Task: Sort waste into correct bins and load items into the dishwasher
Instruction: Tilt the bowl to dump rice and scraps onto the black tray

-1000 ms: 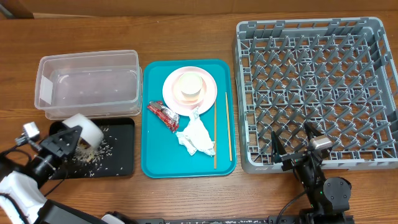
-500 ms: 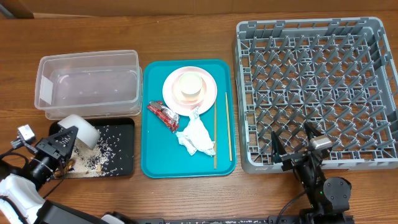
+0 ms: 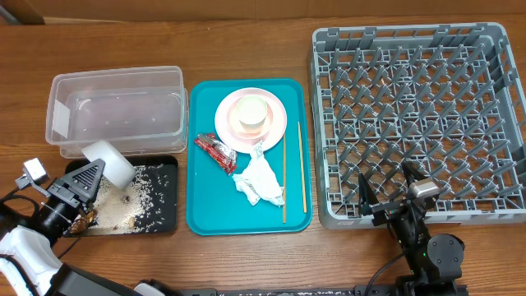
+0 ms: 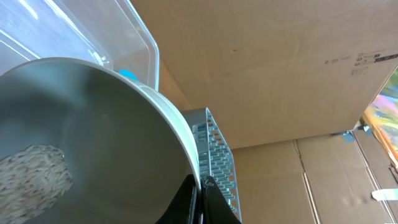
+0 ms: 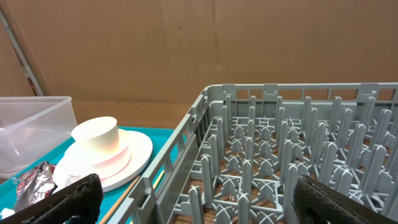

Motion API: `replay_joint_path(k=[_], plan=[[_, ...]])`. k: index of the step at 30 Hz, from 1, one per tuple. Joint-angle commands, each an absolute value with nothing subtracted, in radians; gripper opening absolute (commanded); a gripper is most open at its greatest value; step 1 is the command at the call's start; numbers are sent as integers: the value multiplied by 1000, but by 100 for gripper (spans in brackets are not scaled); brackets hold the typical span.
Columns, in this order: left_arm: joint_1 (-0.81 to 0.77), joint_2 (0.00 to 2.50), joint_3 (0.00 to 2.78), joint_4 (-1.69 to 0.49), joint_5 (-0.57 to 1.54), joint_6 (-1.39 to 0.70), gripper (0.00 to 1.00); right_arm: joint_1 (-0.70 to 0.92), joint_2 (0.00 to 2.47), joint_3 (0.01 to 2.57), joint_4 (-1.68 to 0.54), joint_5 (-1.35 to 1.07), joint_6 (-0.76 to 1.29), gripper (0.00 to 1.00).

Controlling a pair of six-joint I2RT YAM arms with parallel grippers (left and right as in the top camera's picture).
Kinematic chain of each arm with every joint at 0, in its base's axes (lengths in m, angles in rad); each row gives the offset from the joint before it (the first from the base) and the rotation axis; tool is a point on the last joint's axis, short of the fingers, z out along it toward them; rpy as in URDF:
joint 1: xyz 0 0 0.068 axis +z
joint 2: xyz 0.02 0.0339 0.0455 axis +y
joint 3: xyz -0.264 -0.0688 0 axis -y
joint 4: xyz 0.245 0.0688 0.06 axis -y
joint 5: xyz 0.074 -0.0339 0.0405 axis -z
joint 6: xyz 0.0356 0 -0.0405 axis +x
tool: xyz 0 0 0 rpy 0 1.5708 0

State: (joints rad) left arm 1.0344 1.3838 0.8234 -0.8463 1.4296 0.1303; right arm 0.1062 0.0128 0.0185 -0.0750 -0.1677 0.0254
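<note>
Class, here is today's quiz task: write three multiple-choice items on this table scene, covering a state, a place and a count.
1. The white round bowl in the left gripper is: A held tilted over the shallow black rectangular tray; B held level; C set down and released.
2. The red shiny snack wrapper lies: A in the black tray; B on the flat teal tray; C in the bowl.
3. The thin wooden chopsticks on the teal tray number: A one; B two; C four.
Answers: 1 A, white rice grains lie beneath its lowered rim; 2 B, it rests beside the crumpled white tissue; 3 B, two parallel sticks show.
</note>
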Motion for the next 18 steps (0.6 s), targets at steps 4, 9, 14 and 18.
replay_joint_path(k=[4,9,14,18], plan=[[994,1386,820,-883,1467,135,4,112,3,8,-69,-159,19,100],[992,1386,820,-884,1459,130,4,112,3,8,-69,-159,19,100],[992,1386,820,-876,1539,91,4,112,3,8,-69,-159,20,100],[992,1385,820,-972,1551,89,4,112,3,8,-69,-159,19,100]])
